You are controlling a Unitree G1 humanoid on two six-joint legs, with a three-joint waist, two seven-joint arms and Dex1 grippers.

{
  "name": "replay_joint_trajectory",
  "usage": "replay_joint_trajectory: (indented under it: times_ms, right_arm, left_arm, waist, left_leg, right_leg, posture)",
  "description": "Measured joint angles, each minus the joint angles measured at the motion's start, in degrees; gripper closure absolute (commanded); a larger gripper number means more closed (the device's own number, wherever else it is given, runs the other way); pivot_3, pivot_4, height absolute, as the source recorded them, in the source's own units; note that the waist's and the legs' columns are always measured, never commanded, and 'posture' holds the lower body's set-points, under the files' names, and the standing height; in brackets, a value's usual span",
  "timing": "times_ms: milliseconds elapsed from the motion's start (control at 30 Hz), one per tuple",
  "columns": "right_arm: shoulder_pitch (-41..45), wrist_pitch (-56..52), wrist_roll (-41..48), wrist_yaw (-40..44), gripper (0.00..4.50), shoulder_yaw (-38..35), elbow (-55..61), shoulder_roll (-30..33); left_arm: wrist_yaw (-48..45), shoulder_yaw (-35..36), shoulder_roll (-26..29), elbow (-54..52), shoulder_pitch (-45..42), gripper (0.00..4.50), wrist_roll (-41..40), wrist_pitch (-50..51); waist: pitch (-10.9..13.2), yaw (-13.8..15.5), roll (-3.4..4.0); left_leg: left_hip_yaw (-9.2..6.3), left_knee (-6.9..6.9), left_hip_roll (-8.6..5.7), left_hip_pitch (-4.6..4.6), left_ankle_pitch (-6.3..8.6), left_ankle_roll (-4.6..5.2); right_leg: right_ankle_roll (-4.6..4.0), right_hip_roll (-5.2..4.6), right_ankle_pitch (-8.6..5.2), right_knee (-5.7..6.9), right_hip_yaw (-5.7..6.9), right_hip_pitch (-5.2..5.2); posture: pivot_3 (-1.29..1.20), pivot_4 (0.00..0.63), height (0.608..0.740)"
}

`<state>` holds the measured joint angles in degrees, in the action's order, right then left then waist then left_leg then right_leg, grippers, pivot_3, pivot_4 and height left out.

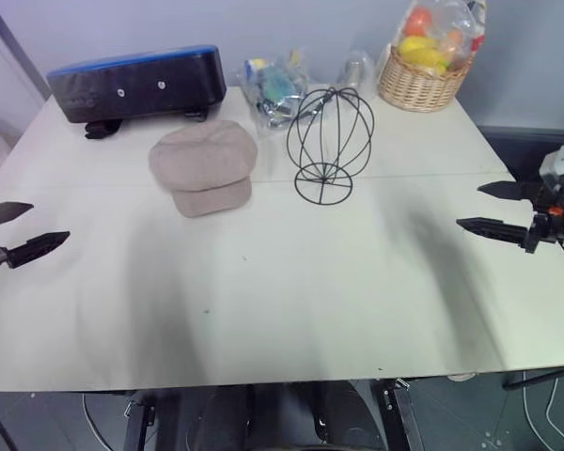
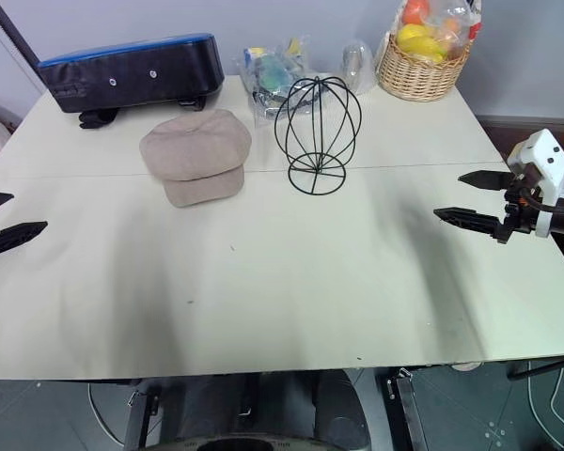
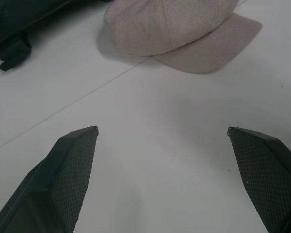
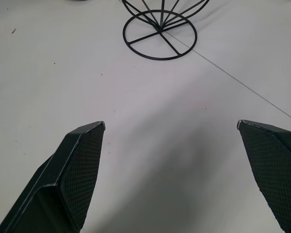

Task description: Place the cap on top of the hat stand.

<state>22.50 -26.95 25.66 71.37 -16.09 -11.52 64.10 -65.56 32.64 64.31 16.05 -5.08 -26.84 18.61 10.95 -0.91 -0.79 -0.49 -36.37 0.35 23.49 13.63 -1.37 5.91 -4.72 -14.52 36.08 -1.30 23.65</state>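
both tools wide, left tool (image 1: 26,231) right tool (image 1: 487,207) at table (image 1: 291,301) edges; cap (image 1: 204,164) beside hat stand (image 1: 329,143), bare middle.

Seen from the head camera, the near half of the white table (image 1: 263,310) lies bare between the left gripper (image 1: 23,230) at 9 o'clock and the right gripper (image 1: 484,207) at 3 o'clock. At 12 o'clock the hat stand (image 1: 329,146) stands just right of the cap (image 1: 204,164). Behind them, the black case (image 1: 136,85), plastic bags (image 1: 277,89) and wicker basket (image 1: 421,80) crowd the far edge.
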Motion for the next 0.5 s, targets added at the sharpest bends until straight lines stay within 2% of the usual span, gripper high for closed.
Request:
replay_joint_trajectory:
  times_ms: [500]
  right_arm:
    - [-3.1,-0.3,0.6,-2.2,0.04,-1.4,1.3,-0.6]
  left_arm:
    - [1.4,-2.4,-0.2,1.6,-4.8,0.0,1.4,-1.4]
  waist:
    - [0.0,0.0,-0.01]
  left_leg:
    - [0.05,-0.02,0.0,-0.03,0.0,0.0]
  right_leg:
    - [0.17,0.08,0.09,0.06,-0.03,0.0]
  posture:
    - [0.0,0.15,0.74]
